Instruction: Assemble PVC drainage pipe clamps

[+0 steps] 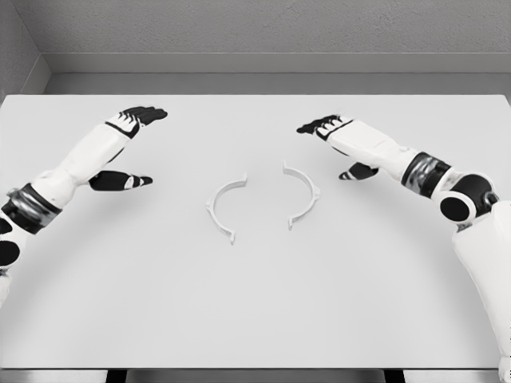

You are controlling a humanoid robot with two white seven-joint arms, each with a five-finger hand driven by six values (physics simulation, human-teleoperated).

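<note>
A white surface (255,319) fills the view, with a grey wall beyond its far edge. Nothing else lies on it besides two white clamp halves, and nothing stands between them and either hand. The left half (224,207) and the right half (302,194) lie flat near the middle of the surface, a little toward the far edge, hollow sides facing each other like brackets, with a gap between them; they do not touch. The left hand (128,148) hovers over the left part of the surface, fingers stretched out and pointing right and the thumb spread low toward the middle, open and holding nothing. The left half lies to its right, well apart from it and nearer the front edge. The right hand (339,144) hovers over the right part, fingers stretched out and pointing left, thumb hanging below, also open and empty. The right half lies just left of it and slightly nearer the front edge, near but not touching.
</note>
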